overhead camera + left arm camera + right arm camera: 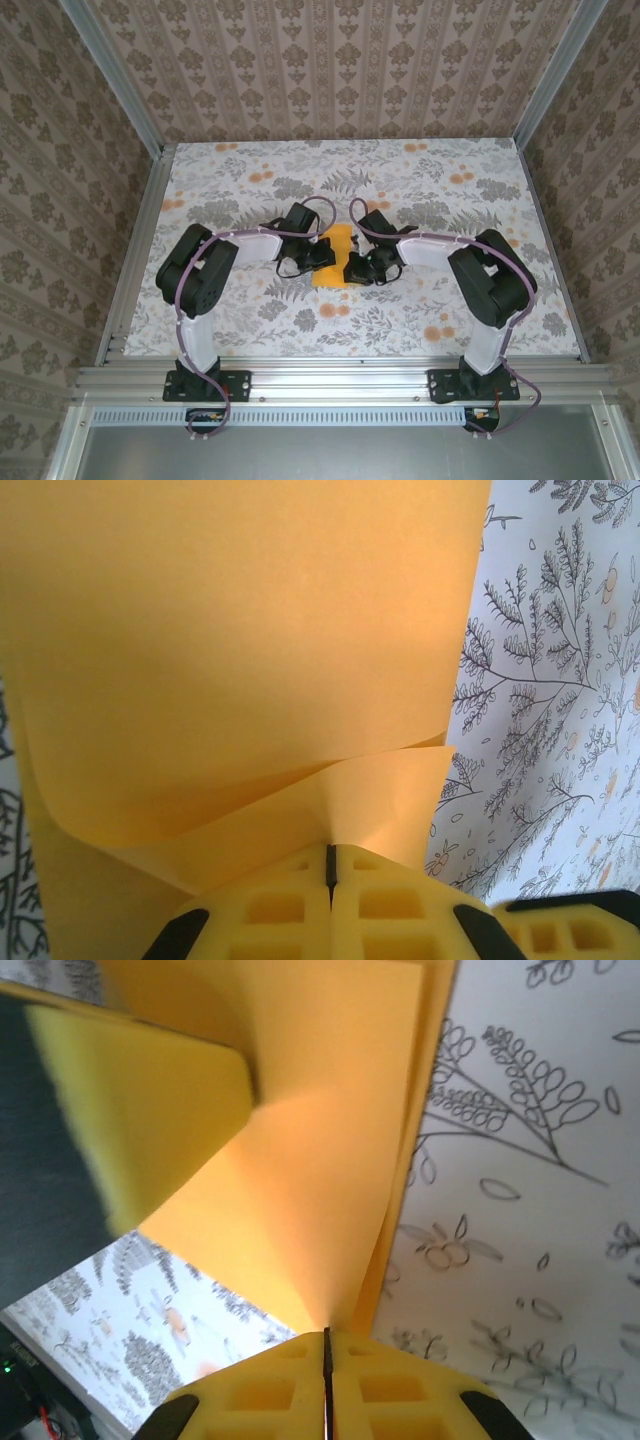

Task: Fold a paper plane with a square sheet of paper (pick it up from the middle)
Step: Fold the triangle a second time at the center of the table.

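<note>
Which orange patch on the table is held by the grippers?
The plain sheet of paper at the centre, pinched by the left gripper and right gripper; the others are small flower prints.

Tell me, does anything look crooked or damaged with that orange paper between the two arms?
Nothing looks torn or spilled. The orange paper is not lying flat, though: the left pincer and right pincer are both shut on it, and near the left one its layers curl and gape apart.

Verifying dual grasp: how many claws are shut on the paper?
2: left claw pinches the paper from its left side; right claw pinches it from the right.
</note>
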